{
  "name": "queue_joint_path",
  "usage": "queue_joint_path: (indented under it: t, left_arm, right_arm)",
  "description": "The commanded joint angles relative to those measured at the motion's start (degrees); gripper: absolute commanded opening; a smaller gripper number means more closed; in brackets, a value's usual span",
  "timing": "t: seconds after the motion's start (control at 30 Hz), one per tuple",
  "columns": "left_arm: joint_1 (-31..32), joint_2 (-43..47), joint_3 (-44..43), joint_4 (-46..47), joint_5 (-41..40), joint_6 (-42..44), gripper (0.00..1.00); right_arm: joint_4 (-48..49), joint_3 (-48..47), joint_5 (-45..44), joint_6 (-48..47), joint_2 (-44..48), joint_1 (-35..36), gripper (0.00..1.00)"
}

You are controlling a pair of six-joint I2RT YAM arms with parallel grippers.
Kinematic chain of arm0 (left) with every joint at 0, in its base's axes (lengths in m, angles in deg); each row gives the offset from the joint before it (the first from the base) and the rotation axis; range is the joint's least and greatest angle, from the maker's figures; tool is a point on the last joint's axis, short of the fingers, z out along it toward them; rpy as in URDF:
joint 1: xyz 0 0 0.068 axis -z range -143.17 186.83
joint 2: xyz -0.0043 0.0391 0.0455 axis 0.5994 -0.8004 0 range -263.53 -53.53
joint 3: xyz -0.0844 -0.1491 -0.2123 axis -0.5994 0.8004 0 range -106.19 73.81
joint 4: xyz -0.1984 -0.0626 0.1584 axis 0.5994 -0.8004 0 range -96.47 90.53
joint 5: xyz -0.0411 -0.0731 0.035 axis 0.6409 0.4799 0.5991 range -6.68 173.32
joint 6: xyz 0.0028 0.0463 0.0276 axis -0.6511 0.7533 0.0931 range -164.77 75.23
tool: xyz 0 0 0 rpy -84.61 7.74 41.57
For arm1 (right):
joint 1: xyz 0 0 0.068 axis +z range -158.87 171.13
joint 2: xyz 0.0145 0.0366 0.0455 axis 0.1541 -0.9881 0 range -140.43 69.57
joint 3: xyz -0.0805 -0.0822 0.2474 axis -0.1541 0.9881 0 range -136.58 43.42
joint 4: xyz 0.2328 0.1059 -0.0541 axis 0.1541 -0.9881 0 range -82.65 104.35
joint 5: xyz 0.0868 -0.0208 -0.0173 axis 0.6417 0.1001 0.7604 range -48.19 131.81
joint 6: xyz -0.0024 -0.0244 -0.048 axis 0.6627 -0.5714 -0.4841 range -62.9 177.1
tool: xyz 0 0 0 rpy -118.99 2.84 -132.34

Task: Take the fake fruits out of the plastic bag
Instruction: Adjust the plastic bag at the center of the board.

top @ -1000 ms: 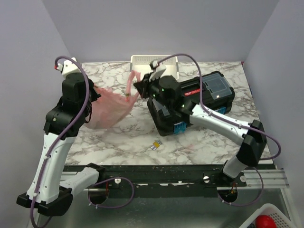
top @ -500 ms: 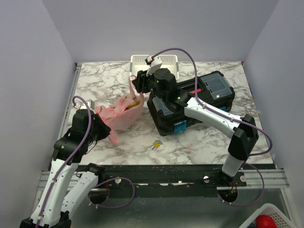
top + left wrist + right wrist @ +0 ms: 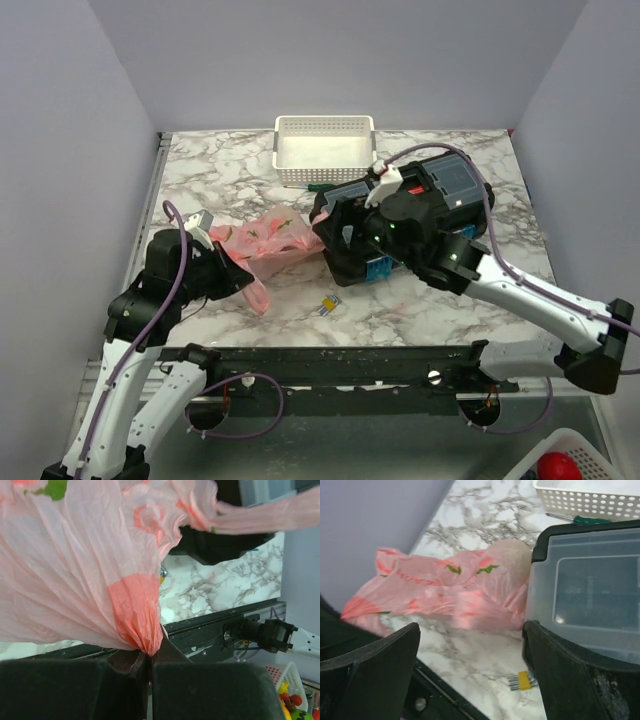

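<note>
Left gripper clamps the plastic bag; right gripper gapes empty, bag ahead; no fake fruits out yet.

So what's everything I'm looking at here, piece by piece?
table: one, white marble, middle of view
toolbox: one, black, right of centre
plastic bag: one, pink, lying left of the toolbox
basket: one, white, far edge
screwdriver: one, green-handled, between basket and toolbox
hex key set: one, in a yellow holder, near edge
second basket: one, white, off the table, bottom right
left end effector: one, black, shut on the plastic bag
right end effector: one, black, open, beside the toolbox
</note>
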Motion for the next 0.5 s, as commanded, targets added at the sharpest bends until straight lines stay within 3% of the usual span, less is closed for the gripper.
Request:
queue_joint_path:
  t: [0.0,0.13,0.2,0.3,0.37,0.47]
  left_arm:
    - [-0.38,0.03,-4.69,-1.19,2.40,2.02,0.00]
    - [-0.38,0.40,-5.28,-1.48,2.11,2.72,0.00]
    - [-0.40,0.67,-4.75,-1.55,1.79,2.64,0.00]
    - [-0.43,0.01,-4.78,-1.50,3.12,2.96,0.00]
    - [-0.41,-0.50,-4.40,-1.41,3.75,3.20,0.00]
    - [-0.43,-0.36,-3.60,-0.91,4.81,3.46,0.00]
  right_arm:
    - [-1.74,4.20,1.22,7.83,6.76,2.80,0.93]
    - [4.40,9.98,2.54,12.05,12.01,5.20,0.94]
    - [13.99,15.24,8.02,13.98,13.80,5.37,0.94]
    - [24.59,19.13,15.78,20.58,10.45,6.24,0.90]
    - [29.42,20.82,15.01,25.27,6.95,8.01,0.83]
    - [31.35,21.49,14.49,32.47,0.97,8.18,0.83]
